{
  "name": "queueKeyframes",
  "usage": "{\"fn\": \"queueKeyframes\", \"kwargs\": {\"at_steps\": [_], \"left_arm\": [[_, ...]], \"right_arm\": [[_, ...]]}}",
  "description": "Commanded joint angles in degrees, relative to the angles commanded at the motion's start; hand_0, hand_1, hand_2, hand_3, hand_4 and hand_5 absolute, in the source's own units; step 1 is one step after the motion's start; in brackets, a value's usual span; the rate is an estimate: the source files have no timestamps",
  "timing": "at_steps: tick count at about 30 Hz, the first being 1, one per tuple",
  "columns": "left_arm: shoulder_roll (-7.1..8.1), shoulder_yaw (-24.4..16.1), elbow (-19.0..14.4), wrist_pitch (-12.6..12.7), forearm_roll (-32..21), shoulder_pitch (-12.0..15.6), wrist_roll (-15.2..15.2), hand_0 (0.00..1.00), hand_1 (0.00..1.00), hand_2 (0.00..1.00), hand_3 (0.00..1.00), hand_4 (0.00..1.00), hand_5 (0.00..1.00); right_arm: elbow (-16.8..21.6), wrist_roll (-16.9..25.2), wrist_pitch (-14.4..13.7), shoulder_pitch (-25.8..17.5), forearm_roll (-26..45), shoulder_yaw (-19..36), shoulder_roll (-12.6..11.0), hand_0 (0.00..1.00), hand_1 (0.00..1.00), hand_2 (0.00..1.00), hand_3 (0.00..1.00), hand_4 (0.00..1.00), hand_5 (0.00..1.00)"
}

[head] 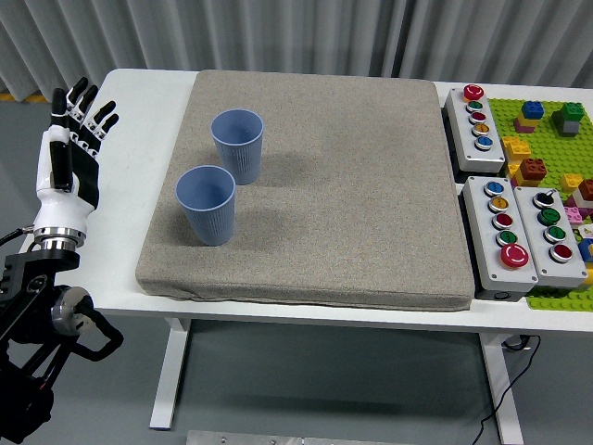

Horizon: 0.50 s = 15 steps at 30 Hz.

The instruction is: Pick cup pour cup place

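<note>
Mat (pixel 352 185) covered much of the table (pixel 139 130). Two blue cups stood upright on the mat's left part, the near cup (pixel 207 204) just beside the far cup (pixel 237 145). My left hand (pixel 67 158) hovered off the mat's left, fingers spread, holding nothing.

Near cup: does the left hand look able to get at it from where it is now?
Probably yes: the left hand is open beside the table's edge, and nothing stands between it and the near cup.
</note>
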Motion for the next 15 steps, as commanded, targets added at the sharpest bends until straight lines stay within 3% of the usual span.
{"fn": "queueKeyframes", "kwargs": {"at_steps": [5, 15], "left_arm": [[-0.46, -0.1, 1.2, -2.4, -6.8, -0.2, -0.1, 0.781, 0.773, 0.9, 0.852, 0.857, 0.998], [-0.77, -0.3, 1.6, -2.6, -5.8, -0.2, 0.4, 0.78, 0.772, 0.897, 0.849, 0.856, 0.998]], "right_arm": [[0.0, 0.0, -0.1, 0.0, 0.1, 0.0, 0.0, 0.641, 0.6, 0.508, 0.577, 0.002, 0.002], [0.0, 0.0, -0.2, 0.0, 0.2, -0.1, 0.0, 0.641, 0.6, 0.508, 0.577, 0.002, 0.002]]}}
